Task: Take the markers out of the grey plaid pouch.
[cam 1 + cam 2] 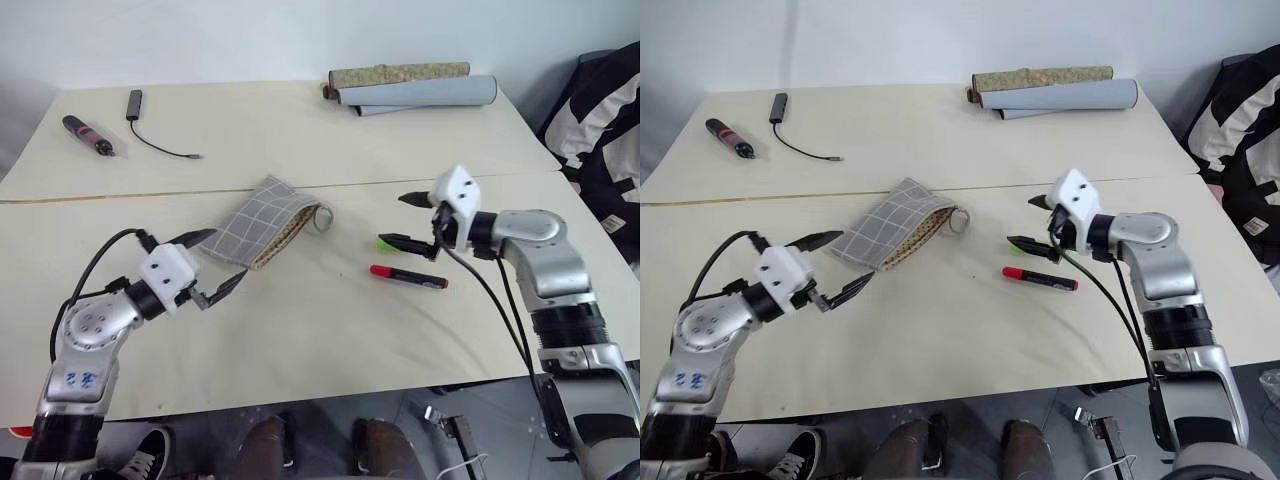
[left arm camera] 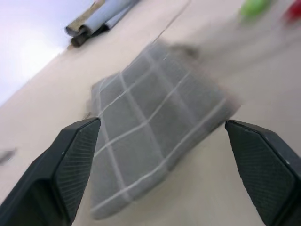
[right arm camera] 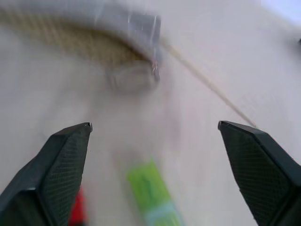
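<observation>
Now both markers, the red marker (image 1: 409, 276) and green highlighter (image 3: 153, 195), lie on the table (image 1: 300, 340) outside the grey plaid pouch (image 1: 262, 221); left pincer (image 1: 218, 266) and right pincer (image 1: 407, 220) gape wide, empty, so lift them straight clear without nudging anything

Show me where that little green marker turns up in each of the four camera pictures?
Left eye view: green marker on the table, under the right gripper.
Right eye view: green sliver beside that gripper's lower finger.
Left wrist view: green blob beyond the grey plaid pouch.
Right wrist view: between the fingers.
Shared landmark: the red marker next to it.
</observation>
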